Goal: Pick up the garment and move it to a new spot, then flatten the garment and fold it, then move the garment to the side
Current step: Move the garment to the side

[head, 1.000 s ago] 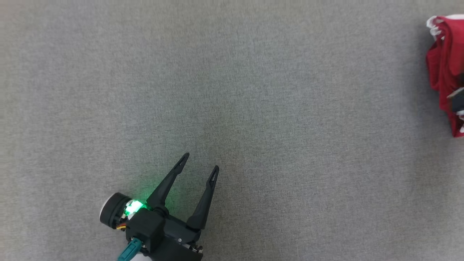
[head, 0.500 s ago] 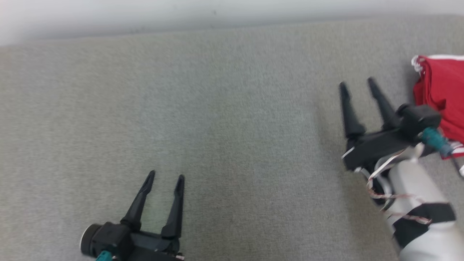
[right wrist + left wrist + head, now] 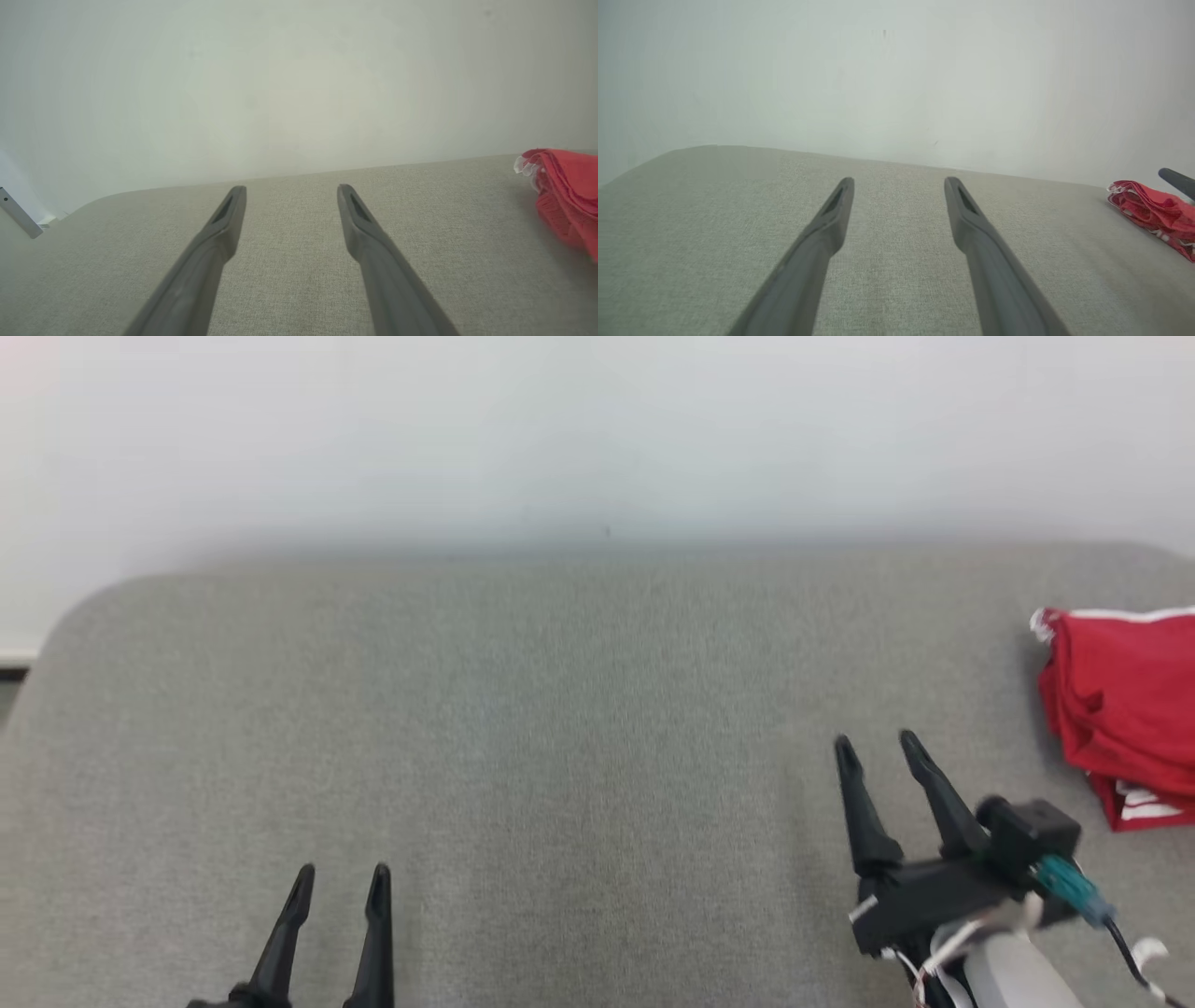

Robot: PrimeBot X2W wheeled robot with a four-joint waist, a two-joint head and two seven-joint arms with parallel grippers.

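Observation:
The garment (image 3: pixel 1120 709) is red with white trim, folded into a compact pile at the far right of the grey table (image 3: pixel 560 728). It also lies at the right edge of the left wrist view as a low red heap, garment (image 3: pixel 1153 210), and at the right edge of the right wrist view, garment (image 3: pixel 567 196). My right gripper (image 3: pixel 878 747) hovers open to the left of the garment, apart from it, nothing between its fingers. At the bottom left my left gripper (image 3: pixel 341 877) is open and empty, far from the garment. Both wrist views show spread fingers over bare cloth surface.
A pale wall (image 3: pixel 597 429) stands behind the table's far edge. The table's far left corner (image 3: pixel 84 597) is rounded. A dark fingertip of the other arm (image 3: pixel 1176 179) pokes in at the right of the left wrist view.
The head camera has tilted up, so the wall and table's far edge now show. Both grippers sit lower in view. The right gripper has drawn away from the garment, which stays put.

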